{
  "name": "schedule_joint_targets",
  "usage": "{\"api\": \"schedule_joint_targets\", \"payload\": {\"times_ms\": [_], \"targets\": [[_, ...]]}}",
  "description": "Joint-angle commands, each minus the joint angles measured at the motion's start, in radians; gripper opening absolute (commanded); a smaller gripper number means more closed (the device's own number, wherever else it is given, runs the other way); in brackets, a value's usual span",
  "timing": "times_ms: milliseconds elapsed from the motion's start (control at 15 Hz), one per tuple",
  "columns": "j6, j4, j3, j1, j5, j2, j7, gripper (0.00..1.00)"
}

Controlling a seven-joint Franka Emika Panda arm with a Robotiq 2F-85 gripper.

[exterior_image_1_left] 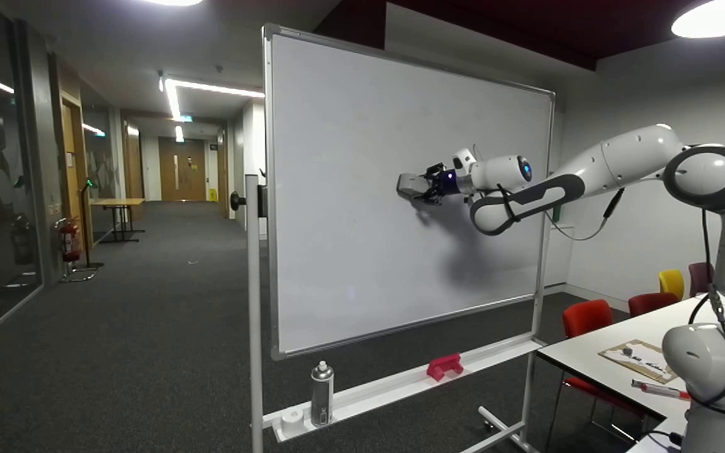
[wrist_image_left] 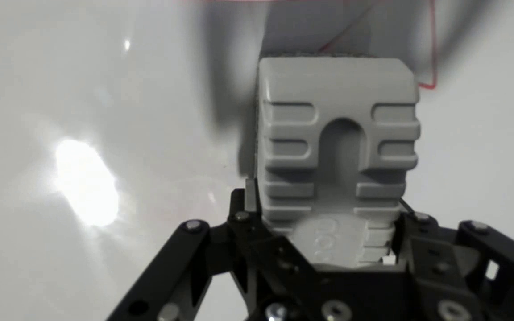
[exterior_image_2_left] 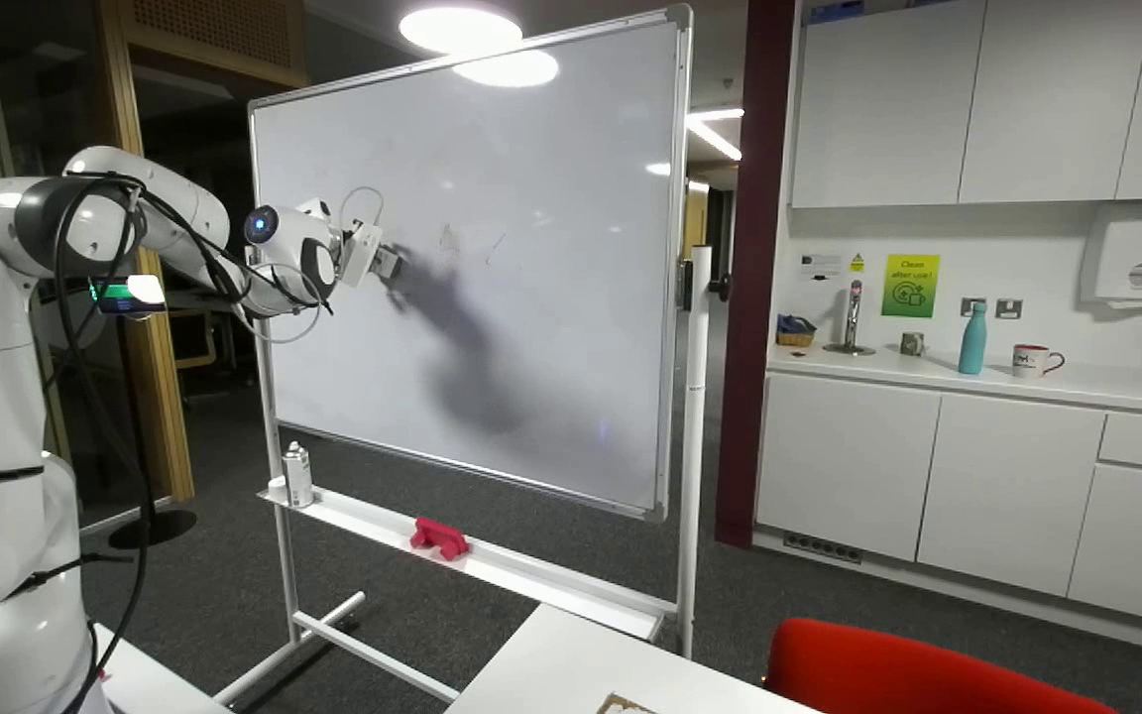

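Observation:
My gripper (wrist_image_left: 327, 206) is shut on a grey ribbed eraser (wrist_image_left: 341, 89), with a finger on each long side of it. The eraser's dark felt edge faces the whiteboard (exterior_image_1_left: 350, 251), and it sits at or very near the surface; exact contact cannot be told. Thin red lines (wrist_image_left: 433, 44) run on the board just beyond and beside the eraser in the wrist view. Faint marks (exterior_image_2_left: 449, 238) also show on the board in an exterior view. In both exterior views the eraser (exterior_image_1_left: 411, 184) is at the board's upper half, on the robot's side.
Below the board, a tray (exterior_image_1_left: 387, 391) carries a spray can (exterior_image_1_left: 322, 396), a white roll (exterior_image_1_left: 292, 420) and a red holder (exterior_image_1_left: 444, 367). A white table (exterior_image_1_left: 583, 343) with a small board (exterior_image_1_left: 639, 360) and markers (exterior_image_1_left: 658, 390) stands near the arm. Red chairs (exterior_image_2_left: 888, 664) stand around.

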Motion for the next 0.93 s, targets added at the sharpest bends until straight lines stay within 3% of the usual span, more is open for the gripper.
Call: {"api": "schedule_joint_targets", "payload": {"times_ms": [0,533,867], "targets": [[-0.012,-0.08,-0.019,0.0,0.027,0.007,-0.077,0.35],[-0.019,-0.071,-0.011,0.0,0.04,0.002,-0.06,0.35],[0.03,-0.085,0.001,0.003,0.136,0.05,-0.004,0.35]]}}
